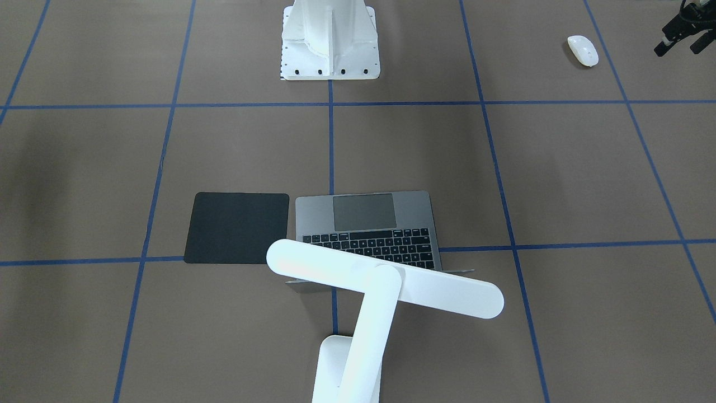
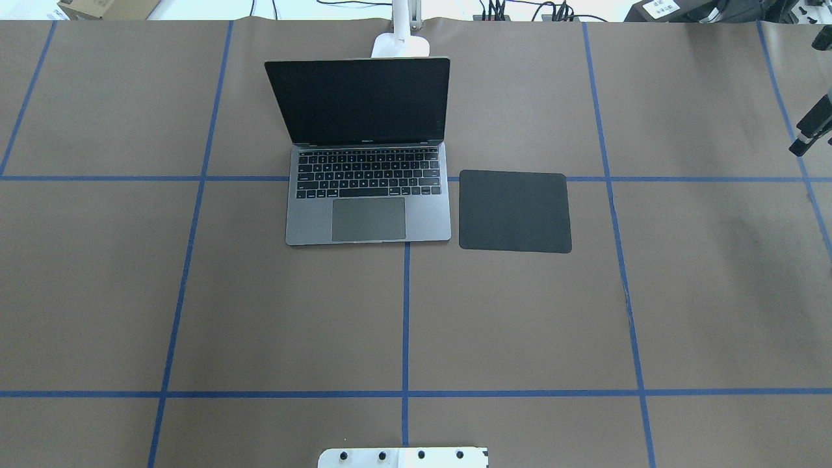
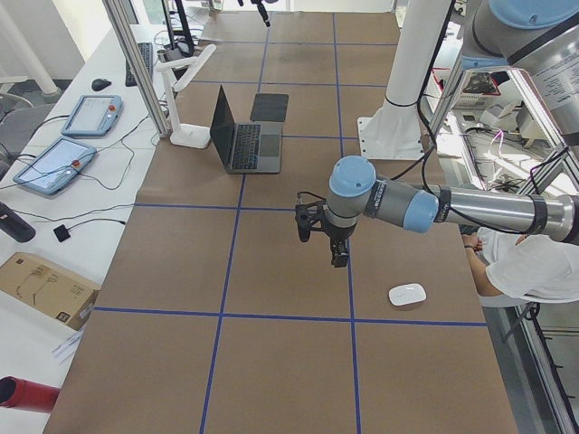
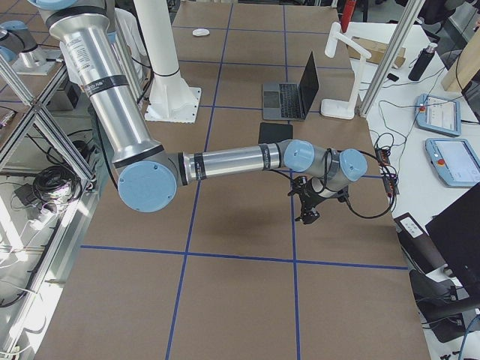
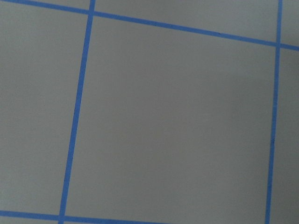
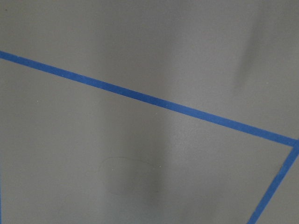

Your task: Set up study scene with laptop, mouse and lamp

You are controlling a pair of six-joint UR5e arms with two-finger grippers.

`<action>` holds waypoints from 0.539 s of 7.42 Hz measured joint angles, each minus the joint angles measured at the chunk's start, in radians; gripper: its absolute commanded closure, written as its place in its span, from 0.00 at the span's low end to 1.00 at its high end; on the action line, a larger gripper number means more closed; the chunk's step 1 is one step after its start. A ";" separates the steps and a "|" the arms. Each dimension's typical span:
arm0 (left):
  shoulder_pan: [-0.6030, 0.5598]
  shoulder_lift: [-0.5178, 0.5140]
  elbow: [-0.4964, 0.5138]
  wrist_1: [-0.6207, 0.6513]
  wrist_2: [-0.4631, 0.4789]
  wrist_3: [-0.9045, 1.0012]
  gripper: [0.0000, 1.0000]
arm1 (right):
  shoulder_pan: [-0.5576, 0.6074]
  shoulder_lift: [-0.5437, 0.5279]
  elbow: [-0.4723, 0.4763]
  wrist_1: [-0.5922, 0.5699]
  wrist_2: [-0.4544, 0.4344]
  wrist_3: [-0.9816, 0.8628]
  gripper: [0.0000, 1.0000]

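The laptop (image 2: 368, 195) stands open mid-table, its dark screen upright, keys toward the robot. Behind it the lamp (image 1: 386, 280) stands with its bar head over the laptop's lid; its base (image 2: 401, 45) sits at the far table edge. The mouse (image 1: 583, 50) lies alone on the brown surface, far off on the robot's left side. My left gripper (image 1: 683, 42) hangs just beside the mouse, raised and open, holding nothing. Only a dark part of my right gripper (image 2: 811, 133) shows at the table's right end, raised above the surface; its state is unclear. Both wrist views show only bare table.
A thin black square mat (image 2: 515, 211) lies flat just right of the laptop. The white bolted pedestal (image 1: 330, 39) stands at the robot's side of the table. Blue tape lines grid the brown surface. A person's white sleeve (image 3: 534, 267) shows beside the table near the mouse.
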 measured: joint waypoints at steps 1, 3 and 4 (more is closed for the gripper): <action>0.023 0.016 0.061 -0.079 0.001 -0.048 0.00 | 0.002 -0.003 0.018 0.001 0.001 0.025 0.02; 0.090 0.045 0.195 -0.276 0.004 -0.197 0.00 | 0.003 -0.004 0.031 0.002 0.007 0.050 0.02; 0.132 0.062 0.242 -0.357 0.008 -0.275 0.00 | 0.003 -0.005 0.036 0.002 0.015 0.054 0.02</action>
